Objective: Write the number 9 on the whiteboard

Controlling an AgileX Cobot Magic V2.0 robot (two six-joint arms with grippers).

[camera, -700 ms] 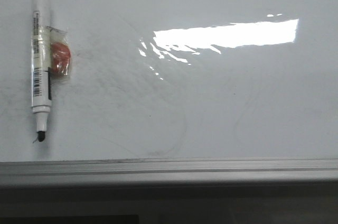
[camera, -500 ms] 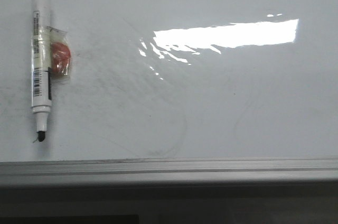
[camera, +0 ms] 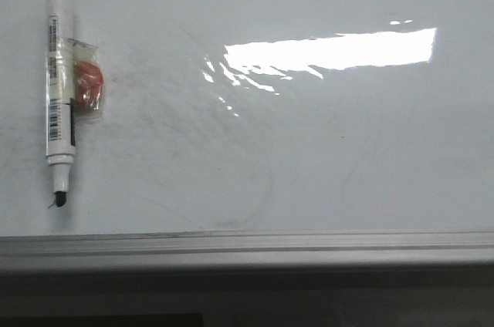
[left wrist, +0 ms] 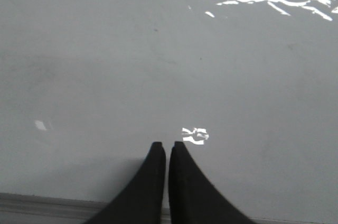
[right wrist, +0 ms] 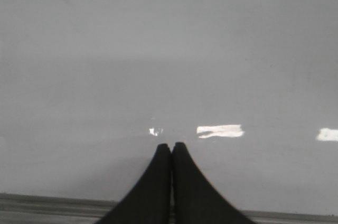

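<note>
The whiteboard fills the front view, glossy white with faint grey erased curves and a bright glare patch. No black number 9 shows on it. A white marker with a black cap end and bare black tip lies at the far left, a red piece taped to its side. Neither gripper shows in the front view. My left gripper is shut and empty over bare board. My right gripper is shut and empty over bare board too.
A grey metal edge strip runs along the board's near side, with dark space below it. The strip also shows under the fingers in the left wrist view and the right wrist view.
</note>
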